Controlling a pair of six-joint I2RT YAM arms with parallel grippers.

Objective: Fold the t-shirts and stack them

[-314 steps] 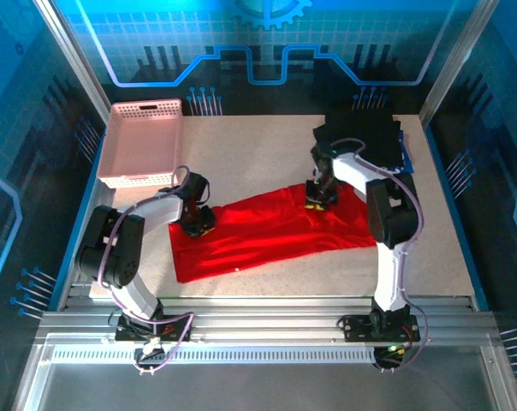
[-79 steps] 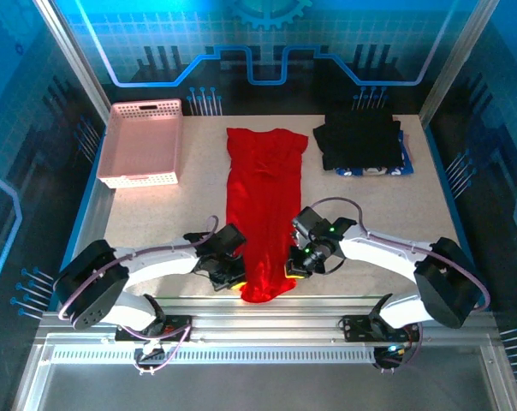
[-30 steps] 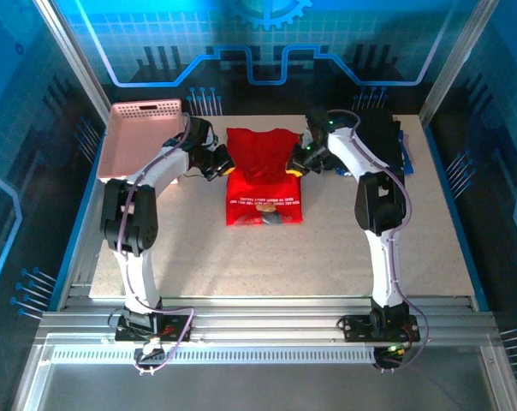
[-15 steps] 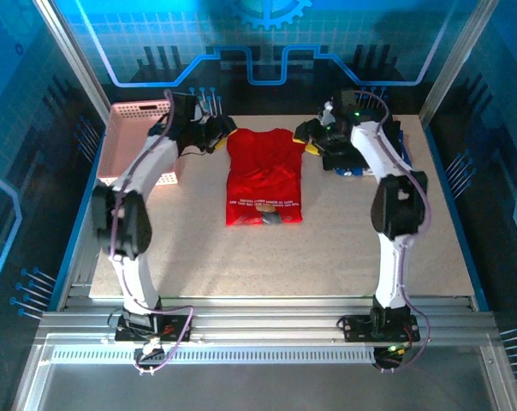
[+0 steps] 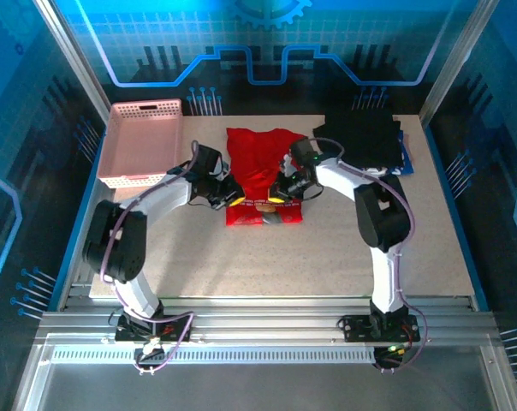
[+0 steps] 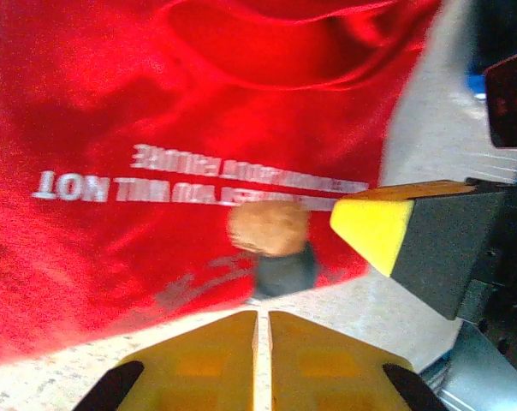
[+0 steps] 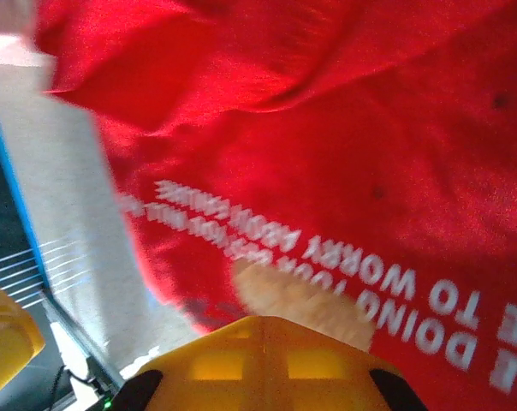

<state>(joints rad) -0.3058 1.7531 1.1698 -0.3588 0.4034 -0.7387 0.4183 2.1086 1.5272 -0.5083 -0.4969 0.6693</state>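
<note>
The left gripper [image 6: 258, 330] is slightly open at the left edge and the right gripper [image 7: 263, 336] nearly closed over the printed part of the bright red cloth t-shirt [image 5: 260, 163] (cloth pinched or not, I cannot tell). It lies folded over on the speckled table [image 5: 344, 248], between the pink plastic basket [image 5: 143, 141] and the black folded shirts [image 5: 361, 141]. Light, limp and soft, I judge; best taken at two corners.

we see the red t-shirt [image 5: 260, 171] folded, lying flat on the table [image 5: 327, 257] toward its far edge, white lettering [image 6: 199, 175] and a brown bear print [image 6: 269, 228] near its front hem. the black shirts [image 5: 361, 141] sit folded at the far right, a navy shirt [image 5: 403, 154] edging out beneath.
</note>
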